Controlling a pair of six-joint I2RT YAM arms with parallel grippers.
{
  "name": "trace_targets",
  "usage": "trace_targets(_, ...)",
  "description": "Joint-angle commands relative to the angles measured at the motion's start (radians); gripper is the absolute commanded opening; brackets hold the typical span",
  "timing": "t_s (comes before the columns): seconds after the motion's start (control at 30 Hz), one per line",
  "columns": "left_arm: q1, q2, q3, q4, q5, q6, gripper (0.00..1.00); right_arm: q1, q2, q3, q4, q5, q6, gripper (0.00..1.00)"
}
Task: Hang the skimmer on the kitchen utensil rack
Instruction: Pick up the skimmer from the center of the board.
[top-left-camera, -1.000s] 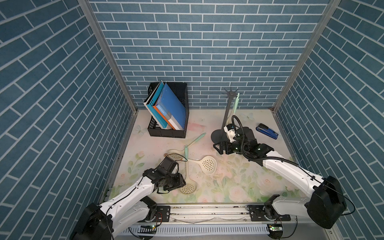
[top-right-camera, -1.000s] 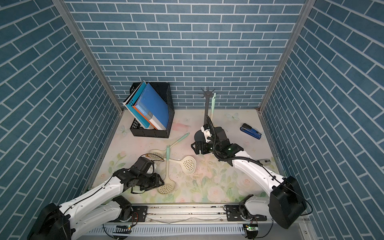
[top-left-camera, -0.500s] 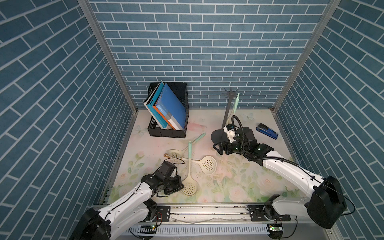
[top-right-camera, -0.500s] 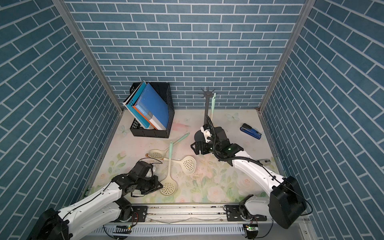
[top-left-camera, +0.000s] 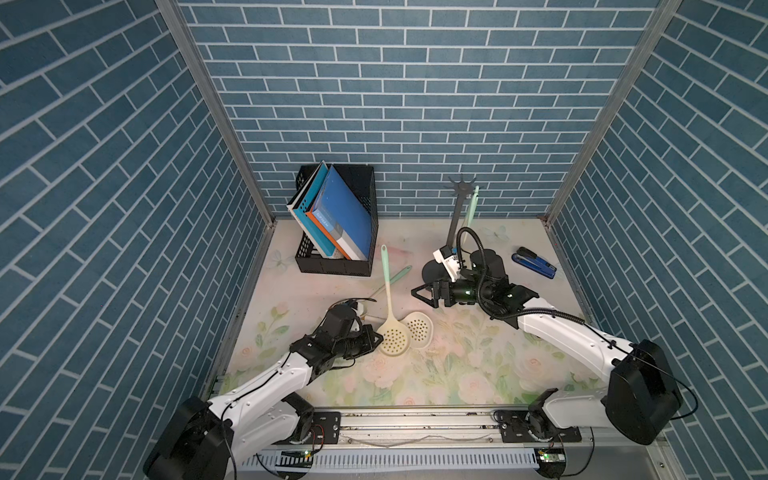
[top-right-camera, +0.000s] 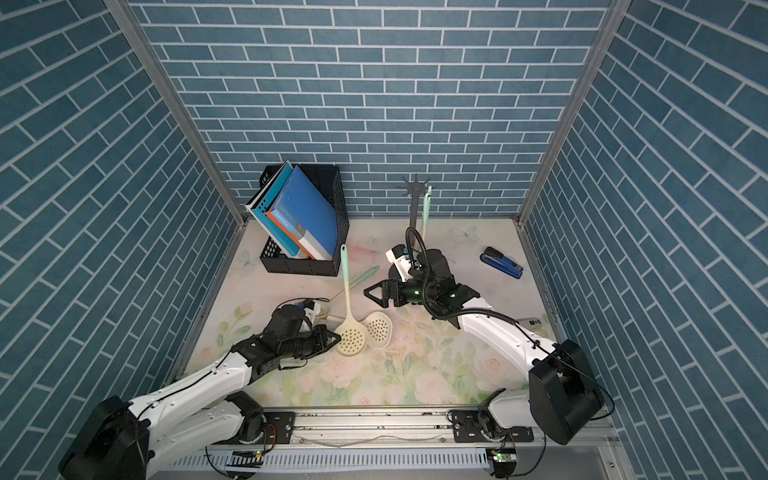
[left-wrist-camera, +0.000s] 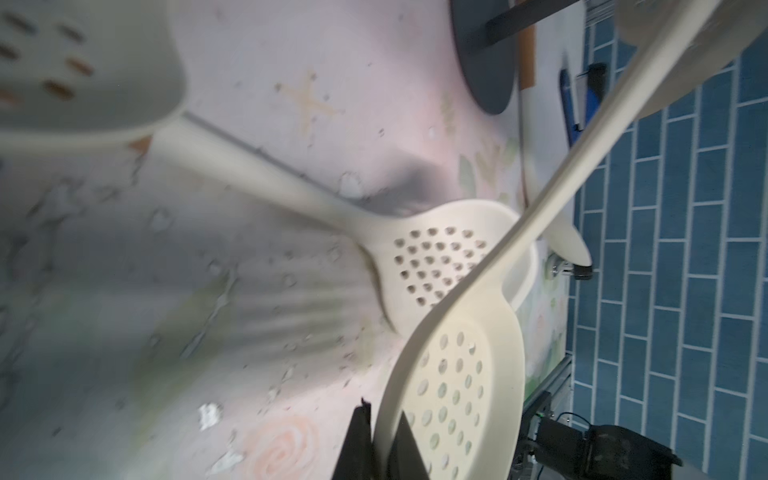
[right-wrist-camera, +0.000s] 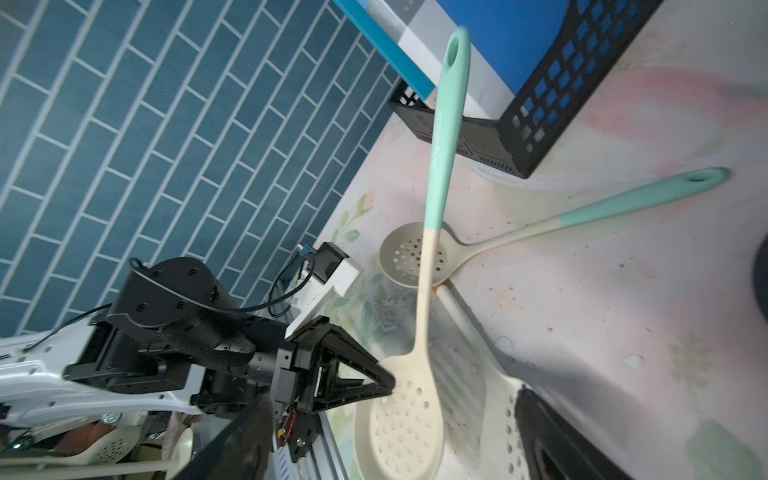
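A cream skimmer with a mint handle is raised off the table, its handle slanting up toward the back. My left gripper is shut on the rim of its perforated head, also seen in another top view. The right wrist view shows the same skimmer and the left gripper. The kitchen utensil rack stands at the back with one mint-handled utensil on it. My right gripper hangs open and empty in front of the rack's base.
Two more skimmers lie on the floral table: one head beside the held one, another's handle behind it. A black mesh file box with folders stands back left. A blue stapler lies back right.
My left gripper has shut on the skimmer's head and raised it, so the handle has swung up off the table. The right arm has moved a little to the left.
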Motion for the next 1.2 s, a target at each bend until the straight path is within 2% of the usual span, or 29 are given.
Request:
trace_targets(0.0,-0.008,0.035,0.065,0.204,0.042,0.025,0.0,0.004,0.019,-0.003,0.13,-0.087,0.064,0.89)
trace_targets(0.3,-0.018,0.065,0.129,0.333,0.11,0.04,0.0,0.002,0.073,0.005,0.19,-0.104,0.089,0.79)
trace_targets(0.43,-0.027,0.06,0.129,0.346,0.124,0.038,0.0,0.004,0.089,0.008,0.224,-0.114,0.101,0.71)
trace_targets(0.63,-0.036,0.056,0.131,0.342,0.13,0.04,0.0,0.005,0.114,0.014,0.293,-0.134,0.126,0.47)
trace_targets(0.77,-0.038,0.058,0.133,0.337,0.125,0.04,0.0,0.004,0.124,0.014,0.328,-0.137,0.141,0.23)
trace_targets(0.83,-0.039,0.062,0.135,0.337,0.125,0.04,0.0,0.002,0.124,0.013,0.338,-0.134,0.146,0.04)
trace_targets(0.87,-0.039,0.063,0.136,0.338,0.124,0.041,0.0,0.004,0.124,0.012,0.341,-0.13,0.148,0.0)
trace_targets(1.03,-0.041,0.067,0.145,0.329,0.124,0.046,0.01,0.003,0.112,0.008,0.364,-0.133,0.152,0.0)
trace_targets(1.07,-0.041,0.07,0.149,0.324,0.124,0.05,0.08,0.004,0.107,0.008,0.363,-0.134,0.152,0.0)
trace_targets(1.17,-0.041,0.068,0.157,0.314,0.12,0.055,0.55,0.002,0.086,0.008,0.35,-0.14,0.143,0.0)
